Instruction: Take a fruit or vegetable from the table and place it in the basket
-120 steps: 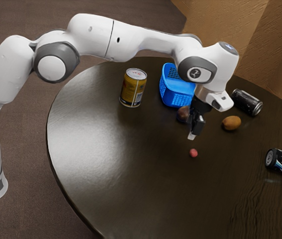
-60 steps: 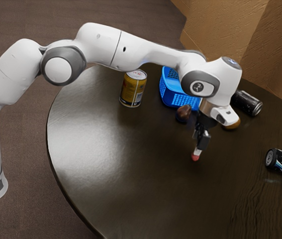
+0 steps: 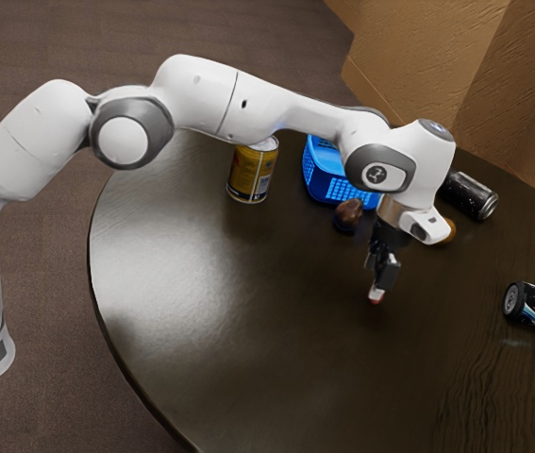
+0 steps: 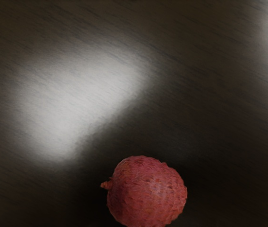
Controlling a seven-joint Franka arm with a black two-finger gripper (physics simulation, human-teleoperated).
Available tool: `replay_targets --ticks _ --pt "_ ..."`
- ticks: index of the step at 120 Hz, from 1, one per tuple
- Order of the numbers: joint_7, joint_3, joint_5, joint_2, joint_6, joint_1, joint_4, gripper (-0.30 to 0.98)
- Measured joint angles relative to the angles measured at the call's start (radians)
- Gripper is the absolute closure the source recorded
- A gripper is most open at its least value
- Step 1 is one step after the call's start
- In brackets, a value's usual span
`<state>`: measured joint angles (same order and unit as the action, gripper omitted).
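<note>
The lychee [image 4: 147, 193] sits at my jaws, well in from the rim of the round bench [image 3: 201, 311], and I judge the grasp to be the step in hand, though I cannot tell whether they stand apart or are clamped on it. Next I need a sure hold, then a lift high enough to clear the wall of the blue basket [image 3: 326, 185], towards the bench's far edge in the exterior view; my arm [image 3: 258, 99] partly hides its inside, so its contents are uncertain.
</note>
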<state>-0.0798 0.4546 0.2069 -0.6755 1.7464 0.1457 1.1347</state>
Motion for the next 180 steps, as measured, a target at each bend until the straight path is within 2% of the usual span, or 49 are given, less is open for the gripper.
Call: replay_targets --ticks 19,76,124,148,173,180 --pt "0.006 0.057 0.045 -0.034 0.006 0.014 -0.041 0.0" --pt "0.022 0.101 0.105 -0.101 0.023 0.017 -0.096 0.0" --pt "0.03 0.097 0.083 -0.095 0.024 0.041 -0.054 0.0" --pt "0.034 0.097 0.078 -0.096 0.024 0.042 -0.047 0.08" --pt "0.046 0.097 0.089 -0.094 0.024 0.035 -0.042 0.25" --pt "0.048 0.097 0.092 -0.093 0.023 0.034 -0.044 0.33"
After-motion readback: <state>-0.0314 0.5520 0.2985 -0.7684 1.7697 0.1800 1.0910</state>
